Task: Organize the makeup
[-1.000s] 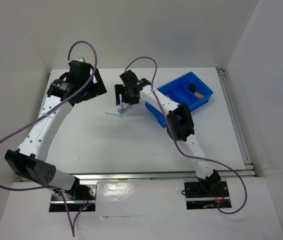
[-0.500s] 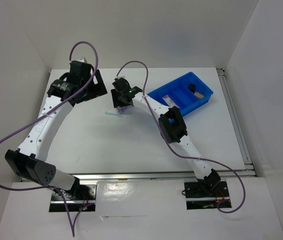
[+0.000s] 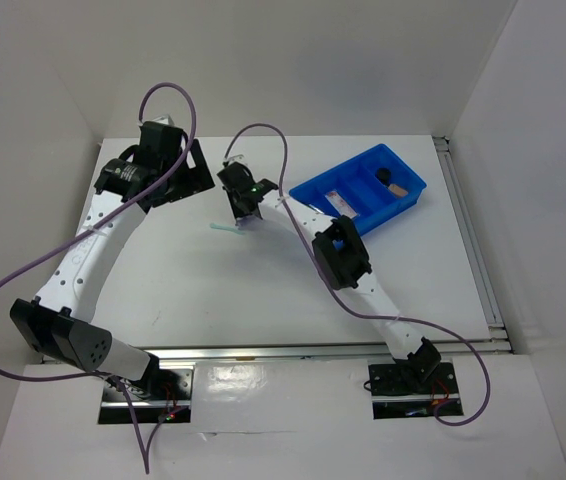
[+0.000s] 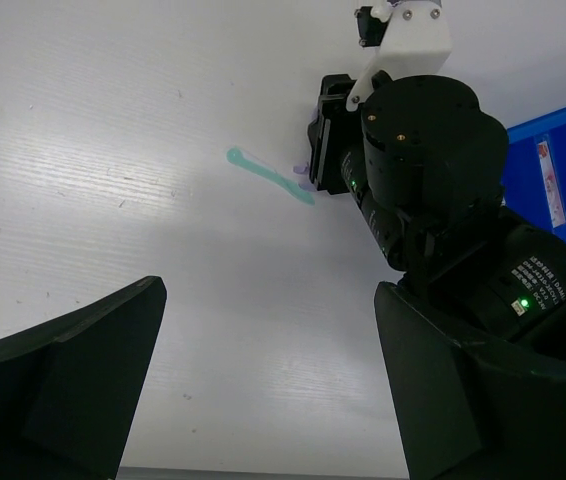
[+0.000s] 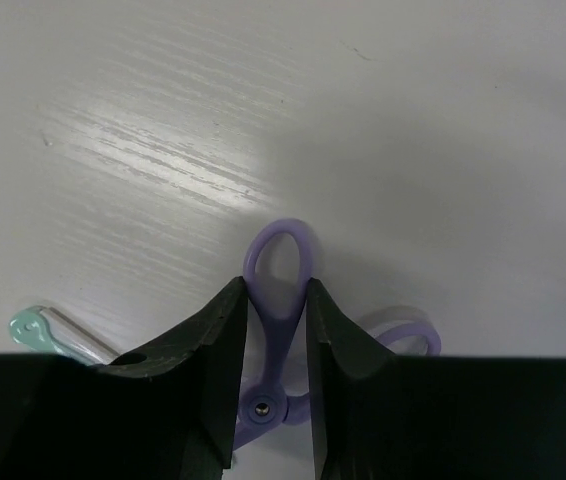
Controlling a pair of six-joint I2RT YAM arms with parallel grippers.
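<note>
Stick (image 5: 31, 327): mint-green, just left of right gripper (image 5: 275, 300)
Right gripper: pinched onto purple looped piece (image 5: 275, 345)
Left gripper (image 4: 268, 300): spread wide, empty

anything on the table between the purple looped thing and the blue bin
Nothing visible. The right claw grips the purple looped piece; the mint-green stick lies on its far side from the blue bin.
</note>
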